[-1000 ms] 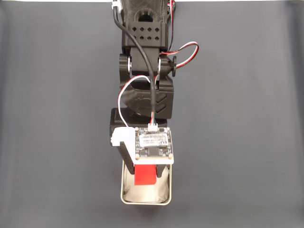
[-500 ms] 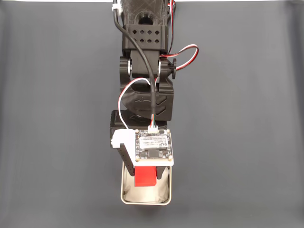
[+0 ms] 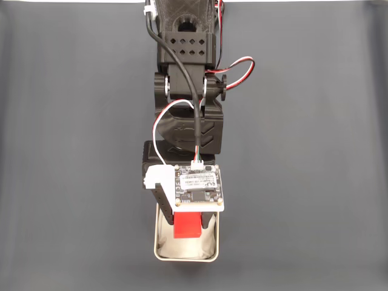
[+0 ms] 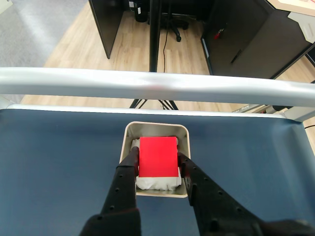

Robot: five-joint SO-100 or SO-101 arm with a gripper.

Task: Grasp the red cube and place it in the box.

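The red cube is held clamped between the fingers of the tool directly over the white lining inside the box, so release there seems all that is needed.

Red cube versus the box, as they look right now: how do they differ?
The red cube is bright, solid red with sharp edges; the box is a pale open tin with rounded corners and white lining. The cube is narrower than the box and sits within its rim. The gripper fingers flank the cube, while the box rests on the dark mat. Both look roughly square from above.
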